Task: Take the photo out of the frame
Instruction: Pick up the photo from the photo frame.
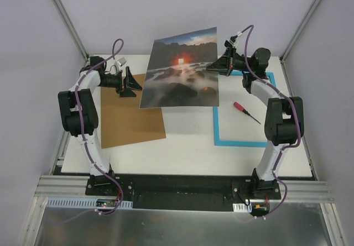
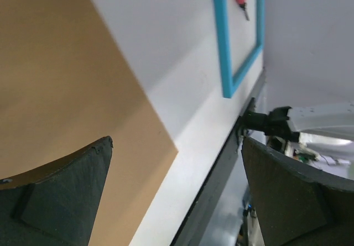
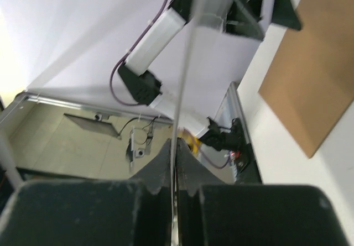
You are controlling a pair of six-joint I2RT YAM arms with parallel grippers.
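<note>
The glossy sunset photo [image 1: 180, 72] is hanging tilted in the air, apart from the light-blue frame [image 1: 238, 143] lying flat on the surface [image 1: 188, 152].

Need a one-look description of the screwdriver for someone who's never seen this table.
On the right half of the white table, find the light-blue frame lying flat. The screwdriver lies inside its opening. It is the only red-handled item, far smaller than the brown board or the photo.
</note>
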